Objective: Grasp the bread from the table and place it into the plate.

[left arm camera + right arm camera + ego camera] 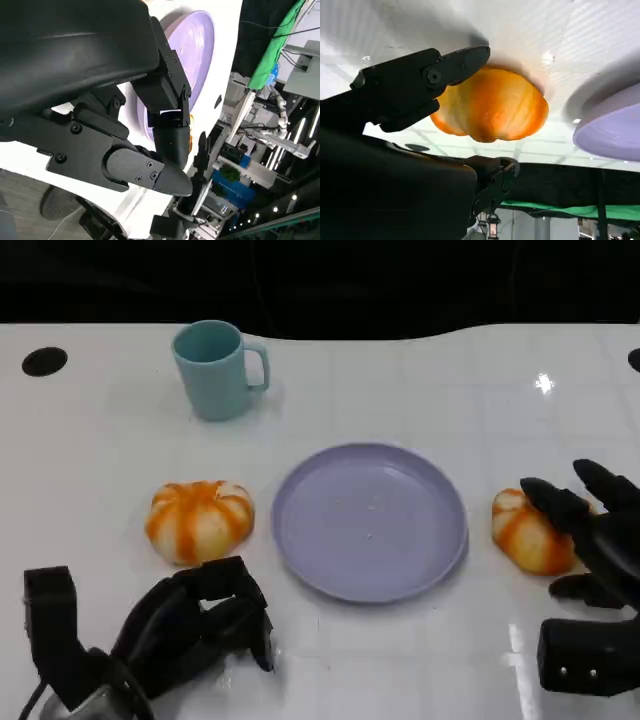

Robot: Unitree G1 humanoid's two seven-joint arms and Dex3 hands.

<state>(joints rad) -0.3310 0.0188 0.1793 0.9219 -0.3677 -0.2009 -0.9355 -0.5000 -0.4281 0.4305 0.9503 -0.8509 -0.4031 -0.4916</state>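
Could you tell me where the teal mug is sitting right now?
In the head view the teal mug stands upright at the table's far left, beyond the purple plate and the left bread.

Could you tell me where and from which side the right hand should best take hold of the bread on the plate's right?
Grip the bread across its rounded dome, from its outer side, away from the plate. It sits flat on the table, and the right hand already lies on that side with fingers over its top, so closing there should work.

Two round orange-and-white striped breads lie on the white counter (420, 380), one (199, 520) left and one (530, 532) right of the empty lilac plate (370, 521).
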